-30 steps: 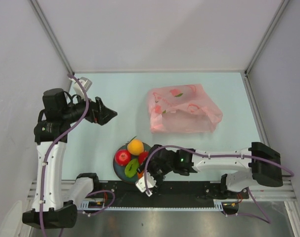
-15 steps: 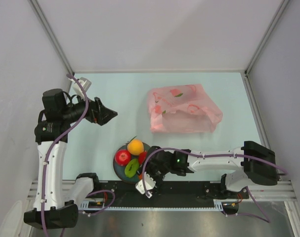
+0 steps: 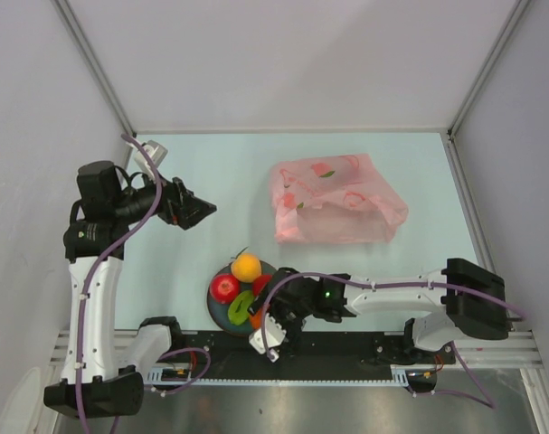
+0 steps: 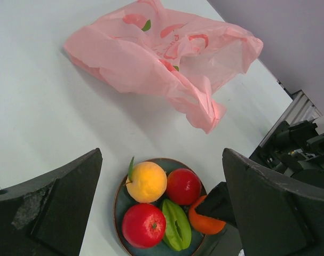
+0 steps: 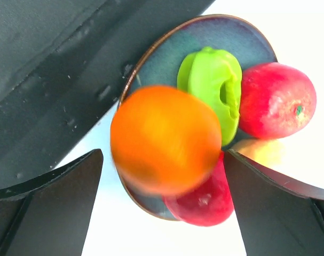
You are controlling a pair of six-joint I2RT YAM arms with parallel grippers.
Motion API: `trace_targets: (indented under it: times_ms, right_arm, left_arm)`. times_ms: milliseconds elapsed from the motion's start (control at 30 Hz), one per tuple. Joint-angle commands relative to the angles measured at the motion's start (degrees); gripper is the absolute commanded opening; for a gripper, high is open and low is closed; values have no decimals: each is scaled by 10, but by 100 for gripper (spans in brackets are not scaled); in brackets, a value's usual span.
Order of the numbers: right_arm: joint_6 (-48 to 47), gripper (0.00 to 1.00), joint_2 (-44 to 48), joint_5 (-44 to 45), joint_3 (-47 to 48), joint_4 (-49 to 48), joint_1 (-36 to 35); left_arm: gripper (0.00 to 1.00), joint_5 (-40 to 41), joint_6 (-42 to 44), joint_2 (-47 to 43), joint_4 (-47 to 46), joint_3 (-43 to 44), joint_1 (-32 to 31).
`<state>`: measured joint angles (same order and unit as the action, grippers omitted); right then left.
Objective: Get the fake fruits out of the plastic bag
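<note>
While your right claw stands with its fingers wide apart, the orange sits between them over the rim of the plate. As far as the wrist view shows, it touches neither finger. It is blurred there, so you cannot tell whether it rests on the plate. It covers part of a red fruit. Beside it lie a green piece and an apple, and a yellow fruit shows only as a sliver. From above, the right arm hides the plate's right edge. Your left claw is also spread, with nothing in it, held above the table apart from the plate. The bag lies crumpled on the table beyond the plate, and what it holds cannot be made out.
</note>
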<state>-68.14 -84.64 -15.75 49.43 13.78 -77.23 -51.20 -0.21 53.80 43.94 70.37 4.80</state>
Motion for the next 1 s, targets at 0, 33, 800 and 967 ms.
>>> trace_targets:
  times_ms: [0, 33, 800, 967]
  right_arm:
    - [-2, 100, 41, 19, -9, -18, -6]
    - [1, 100, 54, 25, -10, -17, -7]
    - [472, 60, 341, 102, 61, 180, 404]
    - [491, 50, 266, 82, 60, 131, 433]
  left_arm:
    - [100, -33, -11, 8, -19, 28, 6]
    - [100, -36, -13, 9, -20, 30, 6]
    - [100, -19, 7, 196, 15, 39, -314]
    - [100, -21, -46, 281, -25, 73, -353]
